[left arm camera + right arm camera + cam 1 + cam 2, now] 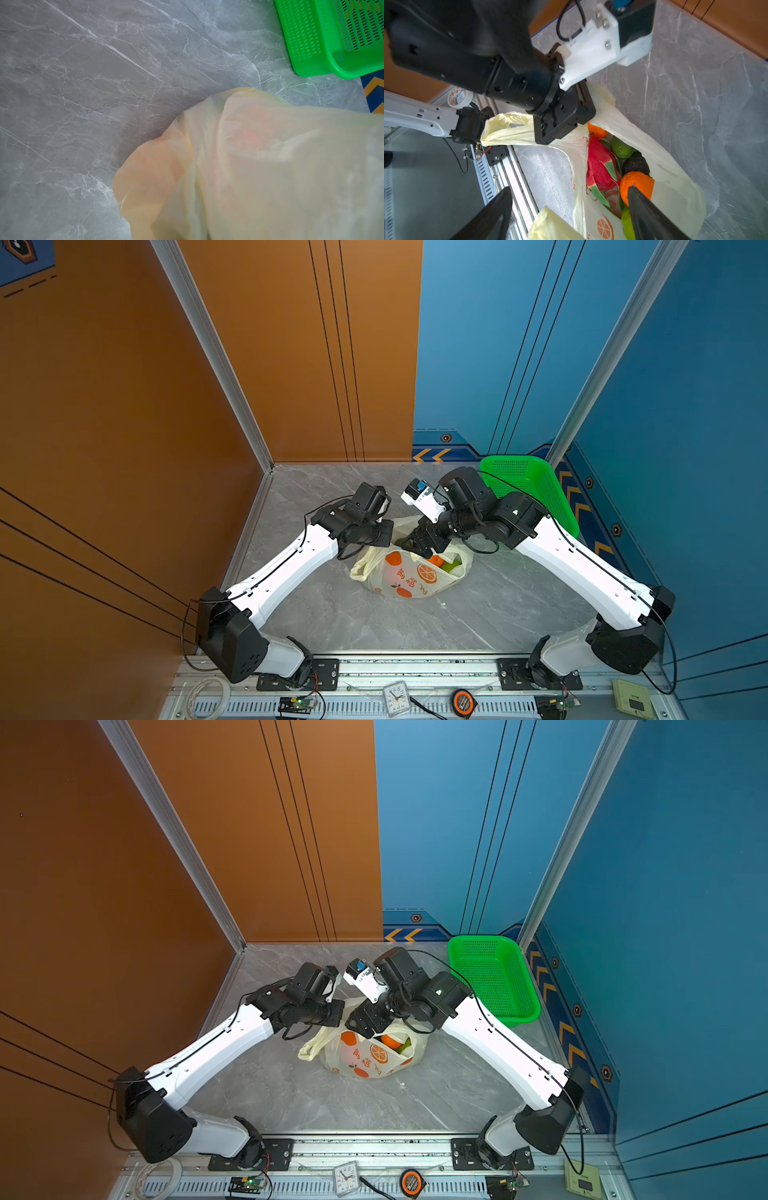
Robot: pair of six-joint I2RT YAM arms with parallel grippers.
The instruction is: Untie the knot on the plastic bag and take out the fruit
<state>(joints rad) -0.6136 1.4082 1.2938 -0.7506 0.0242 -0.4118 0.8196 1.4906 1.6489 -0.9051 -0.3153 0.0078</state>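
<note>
Grey marble tabletop (pixel 332 614), plastic bag (pixel 409 578) open at centre in both top views.
Left wrist: bag film close up. Right wrist: left gripper (pixel 566 124) is clamped on the rim; right gripper (pixel 569 189) is spread wide, orange (pixel 637 182) directly ahead.

Thin translucent cream film on the plastic bag (pixel 664 166), crinkled, faintly glossy. Waxy sheen on the dragon fruit (pixel 600 166); rough matt skin on the avocado (pixel 635 164); dimpled peel on the orange (pixel 638 181). Smooth, satin, grey marble-look desk (pixel 498 614). Glossy perforated green plastic basket (pixel 559 504) at its far right corner. Glossy white plastic shell on the left arm (pixel 286 572).
</note>
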